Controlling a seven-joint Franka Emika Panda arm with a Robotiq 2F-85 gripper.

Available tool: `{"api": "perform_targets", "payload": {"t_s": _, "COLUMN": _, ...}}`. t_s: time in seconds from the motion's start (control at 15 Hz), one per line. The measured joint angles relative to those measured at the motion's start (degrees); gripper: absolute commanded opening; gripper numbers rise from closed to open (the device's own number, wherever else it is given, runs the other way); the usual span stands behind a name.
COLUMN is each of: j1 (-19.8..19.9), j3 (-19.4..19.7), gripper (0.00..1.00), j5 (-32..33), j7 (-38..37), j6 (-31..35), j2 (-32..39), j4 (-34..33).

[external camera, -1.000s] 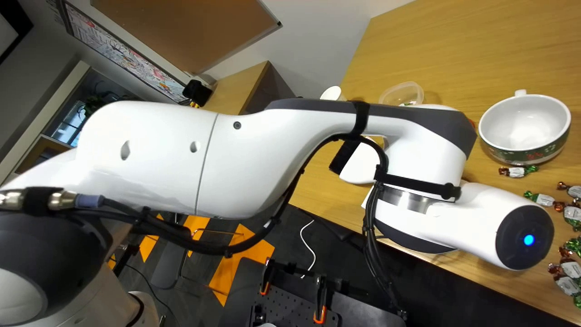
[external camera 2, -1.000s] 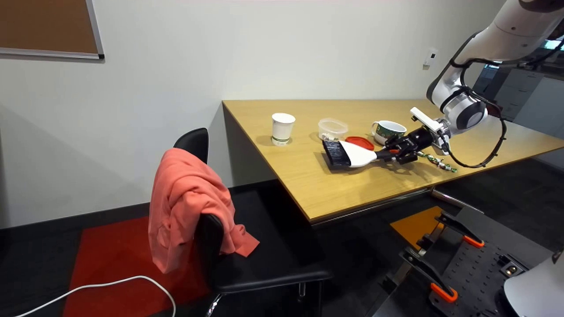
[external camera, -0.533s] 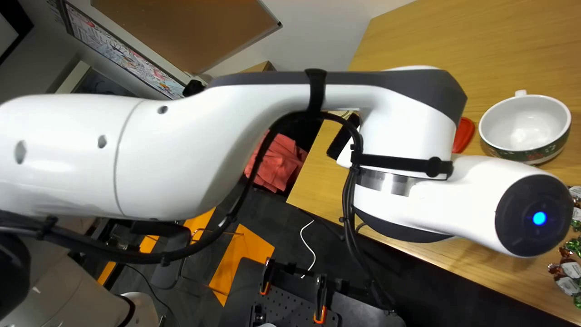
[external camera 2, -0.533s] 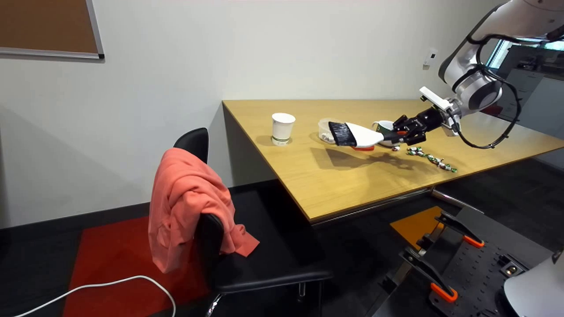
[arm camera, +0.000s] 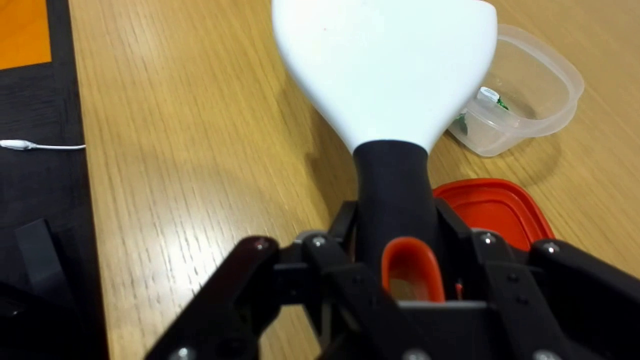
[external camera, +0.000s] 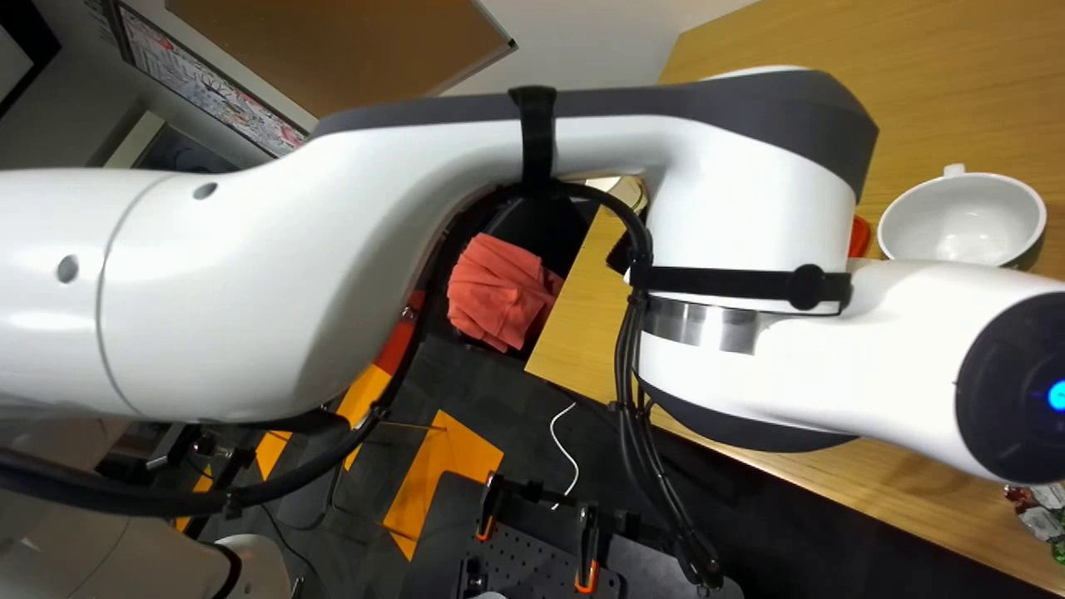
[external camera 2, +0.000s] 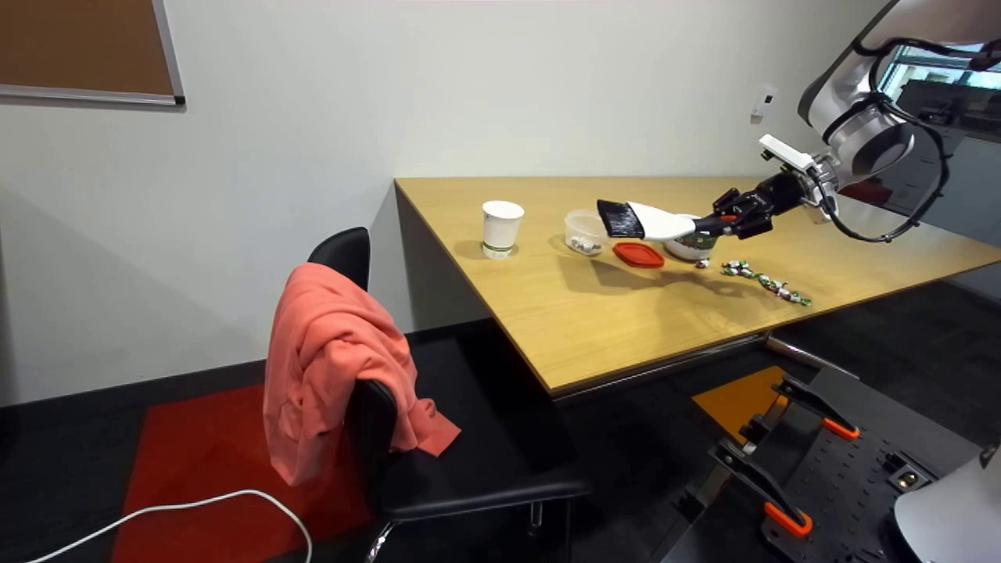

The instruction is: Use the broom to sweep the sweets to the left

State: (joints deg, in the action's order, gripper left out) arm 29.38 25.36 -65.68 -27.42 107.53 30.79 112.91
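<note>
The broom [external camera 2: 659,224] has a white head, dark bristles and a black handle with an orange-red loop at its end. It hangs tilted above the table, with a shadow below it. My gripper [arm camera: 395,220] is shut on the black handle, one finger on each side. In an exterior view the gripper [external camera 2: 721,222] is right of the broom head. Several wrapped sweets [external camera 2: 766,284] lie in a slanting row on the table, lower and to the right of the broom; a lone sweet [external camera 2: 702,264] is by the bowl. The arm hides most sweets [external camera: 1040,517] in an exterior view.
A white bowl [external camera: 961,220] with a handle stands behind the row. The red lid [external camera 2: 638,255] lies left of it, beside a clear container [arm camera: 530,85] with sweets inside. A paper cup [external camera 2: 501,228] is farther left. A chair with a pink garment [external camera 2: 336,352] adjoins the table's end.
The broom has risen from close above the table and moved right in an exterior view, held by my gripper throughout. The red lid shows more fully. The row of sweets looks unmoved.
</note>
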Motion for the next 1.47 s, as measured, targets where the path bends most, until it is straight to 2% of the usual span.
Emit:
{"api": "perform_targets", "payload": {"t_s": 0.13, "j1": -0.01, "j3": -0.1, "gripper": 0.4, "j5": 0.0, "j7": 0.01, "j6": 0.01, "j2": 0.29, "j4": 0.0}}
{"api": "perform_targets", "payload": {"t_s": 0.2, "j1": -0.03, "j3": -0.12, "gripper": 0.15, "j5": 0.0, "j7": 0.01, "j6": 0.01, "j2": 0.33, "j4": 0.0}}
{"api": "perform_targets", "payload": {"t_s": 0.33, "j1": -0.01, "j3": -0.12, "gripper": 0.15, "j5": -0.4, "j7": 0.0, "j6": 0.02, "j2": 0.37, "j4": 0.02}}
{"api": "perform_targets", "payload": {"t_s": 0.47, "j1": -0.01, "j3": -0.19, "gripper": 0.15, "j5": -3.73, "j7": -1.18, "j6": 0.1, "j2": 0.38, "j4": 0.29}}
{"api": "perform_targets", "payload": {"t_s": 0.73, "j1": -0.03, "j3": -0.16, "gripper": 0.15, "j5": -10.85, "j7": -8.03, "j6": 2.37, "j2": -0.28, "j4": 0.35}}
{"api": "perform_targets", "payload": {"t_s": 1.0, "j1": -0.27, "j3": -0.16, "gripper": 0.15, "j5": -16.77, "j7": -14.65, "j6": 9.38, "j2": -1.77, "j4": 0.37}}
{"api": "perform_targets", "payload": {"t_s": 1.27, "j1": -0.99, "j3": -0.31, "gripper": 0.15, "j5": -23.29, "j7": -18.77, "j6": 19.34, "j2": -3.34, "j4": 0.44}}
{"api": "perform_targets", "payload": {"t_s": 1.33, "j1": -1.28, "j3": -0.4, "gripper": 0.4, "j5": -25.19, "j7": -19.28, "j6": 22.17, "j2": -3.63, "j4": 0.47}}
{"api": "perform_targets", "payload": {"t_s": 1.47, "j1": -1.84, "j3": -0.85, "gripper": 0.4, "j5": -29.08, "j7": -19.28, "j6": 27.27, "j2": -4.31, "j4": 0.84}}
